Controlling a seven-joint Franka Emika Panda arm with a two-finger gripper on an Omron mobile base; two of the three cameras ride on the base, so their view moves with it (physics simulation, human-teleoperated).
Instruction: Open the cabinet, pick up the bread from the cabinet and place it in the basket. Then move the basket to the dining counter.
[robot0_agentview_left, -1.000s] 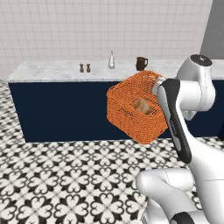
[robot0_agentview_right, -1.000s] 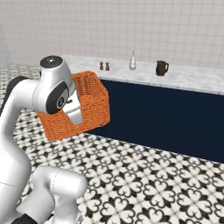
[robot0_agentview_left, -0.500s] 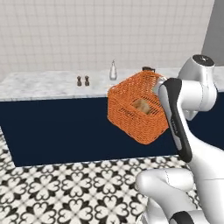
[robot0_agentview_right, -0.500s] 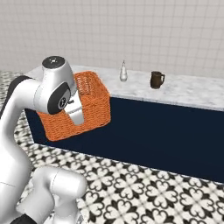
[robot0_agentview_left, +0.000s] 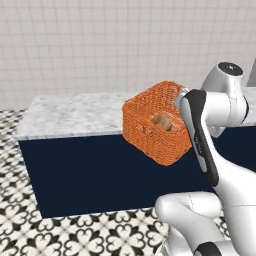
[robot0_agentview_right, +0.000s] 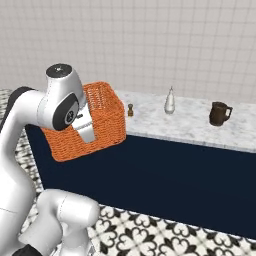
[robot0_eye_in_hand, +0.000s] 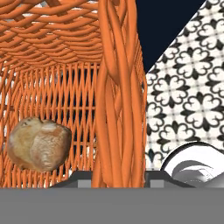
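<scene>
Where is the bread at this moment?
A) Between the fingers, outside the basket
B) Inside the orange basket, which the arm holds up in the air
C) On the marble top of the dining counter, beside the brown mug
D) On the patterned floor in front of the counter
B: the bread lies inside the orange basket, which hangs tilted in front of the dining counter, not resting on it.

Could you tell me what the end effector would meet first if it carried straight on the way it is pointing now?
Judging by the hand view, the basket wall it grips lies directly ahead of the end effector; beyond that comes the patterned floor, though depth is unclear.
</scene>
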